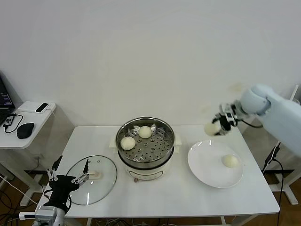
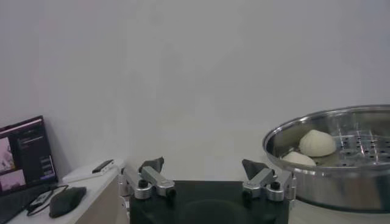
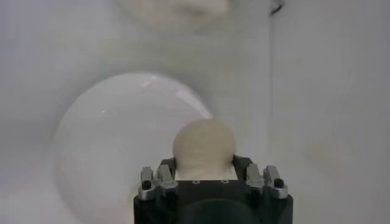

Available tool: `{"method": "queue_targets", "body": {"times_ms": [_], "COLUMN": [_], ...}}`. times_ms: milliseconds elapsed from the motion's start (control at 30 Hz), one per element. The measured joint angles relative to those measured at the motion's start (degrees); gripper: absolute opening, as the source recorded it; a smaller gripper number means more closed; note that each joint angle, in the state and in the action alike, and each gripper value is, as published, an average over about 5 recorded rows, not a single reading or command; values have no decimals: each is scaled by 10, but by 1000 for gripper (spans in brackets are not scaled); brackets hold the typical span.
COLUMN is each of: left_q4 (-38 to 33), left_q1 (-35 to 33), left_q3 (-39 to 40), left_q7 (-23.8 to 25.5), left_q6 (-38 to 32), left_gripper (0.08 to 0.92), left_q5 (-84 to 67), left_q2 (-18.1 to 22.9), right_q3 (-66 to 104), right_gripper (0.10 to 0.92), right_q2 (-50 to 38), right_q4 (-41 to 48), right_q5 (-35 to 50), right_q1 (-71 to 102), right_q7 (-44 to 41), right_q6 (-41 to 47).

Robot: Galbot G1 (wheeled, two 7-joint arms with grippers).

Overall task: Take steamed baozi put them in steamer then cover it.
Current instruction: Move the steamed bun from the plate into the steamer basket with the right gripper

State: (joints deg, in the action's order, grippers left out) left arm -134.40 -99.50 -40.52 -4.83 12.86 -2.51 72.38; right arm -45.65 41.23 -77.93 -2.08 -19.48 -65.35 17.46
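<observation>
The right gripper [image 1: 217, 126] is smeared by motion in the head view, so its fingers blur into the bun [image 3: 203, 145] they clamp, and in its wrist view the gripper body hides the bun's lower part. Beside the left gripper [image 2: 206, 177], the steamer [image 2: 341, 176] is cut off by the picture's edge.

I see a white table [image 1: 178, 197] carrying three things. The steamer [image 1: 145, 162] stands near the middle on its cream base. The glass lid [image 1: 91, 180] lies flat near the front left edge. A white plate [image 1: 207, 167] rests to the right of the steamer, apart from it.
</observation>
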Motion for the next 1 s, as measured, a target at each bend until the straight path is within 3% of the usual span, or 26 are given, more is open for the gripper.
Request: {"method": "queue_targets", "body": {"times_ms": [600, 1000], "left_q4": [-14, -30], "left_q1": [5, 1], "left_q3": [1, -12], "left_q7": [-3, -3], "left_q6": [16, 25], "left_gripper": [823, 823], "left_q5": [1, -2], "left_q2": [14, 22], "right_q3": [-105, -174], "right_gripper": [594, 594], "right_q2": [193, 241], "right_q4": [5, -15], "right_q5": [64, 21], "right_q1": [-60, -34], "right_q7": [51, 73], "right_q6": [-37, -129]}}
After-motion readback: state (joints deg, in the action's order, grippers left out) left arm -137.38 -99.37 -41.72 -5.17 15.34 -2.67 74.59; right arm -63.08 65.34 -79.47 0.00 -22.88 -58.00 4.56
